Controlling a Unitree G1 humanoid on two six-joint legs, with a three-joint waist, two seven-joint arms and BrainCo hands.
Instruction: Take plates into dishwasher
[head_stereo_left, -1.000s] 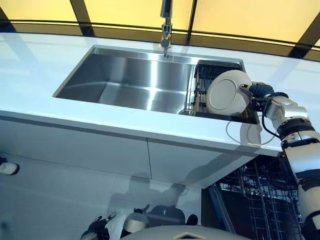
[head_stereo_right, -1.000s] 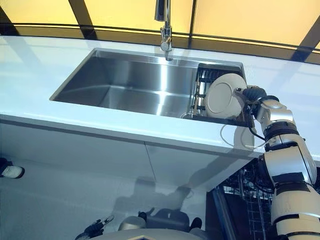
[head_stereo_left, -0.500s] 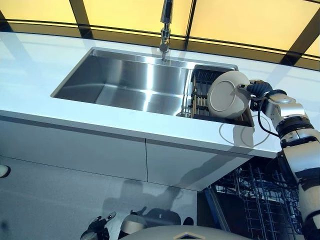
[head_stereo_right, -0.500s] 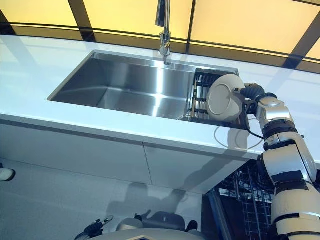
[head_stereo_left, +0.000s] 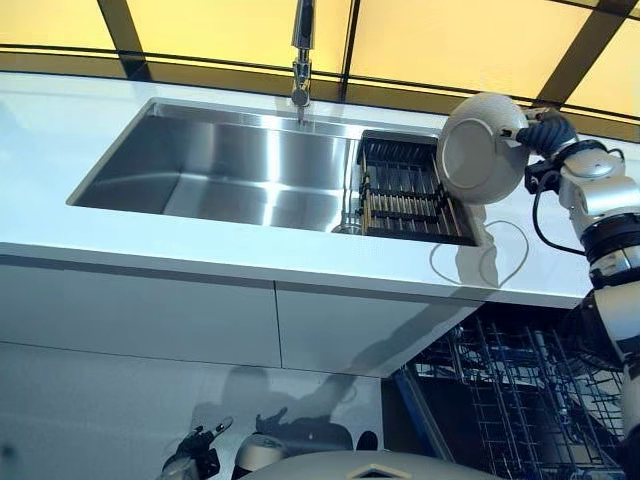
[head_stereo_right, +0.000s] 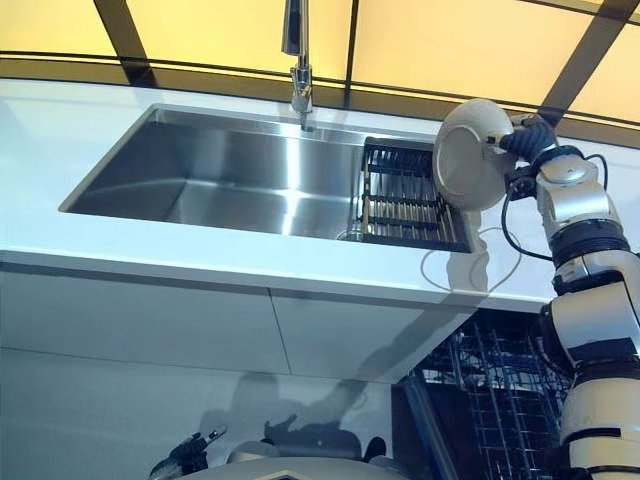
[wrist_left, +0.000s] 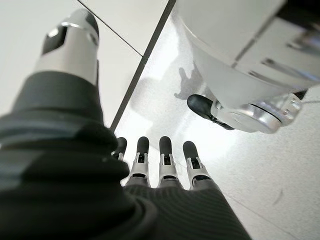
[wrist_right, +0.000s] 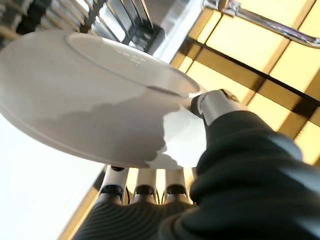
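My right hand (head_stereo_left: 545, 133) is shut on the rim of a white plate (head_stereo_left: 482, 148), thumb on one face and fingers behind it, as its wrist view shows (wrist_right: 95, 95). The plate is held on edge in the air above the counter, just right of the sink and the black dish rack (head_stereo_left: 405, 190). The rack holds no plates that I can see. The open dishwasher's wire rack (head_stereo_left: 510, 385) is below the counter at the lower right. My left hand (head_stereo_left: 195, 458) hangs low near the floor, fingers straight and empty (wrist_left: 160, 160).
A steel sink (head_stereo_left: 230, 170) is set in the white counter (head_stereo_left: 200, 250), with a tap (head_stereo_left: 301, 50) behind it. White cabinet fronts (head_stereo_left: 150, 315) run below the counter's edge. A window is behind the counter.
My right hand has lifted the plate up out of the dish rack and carried it to the right, above the counter. The camera has shifted right as well.
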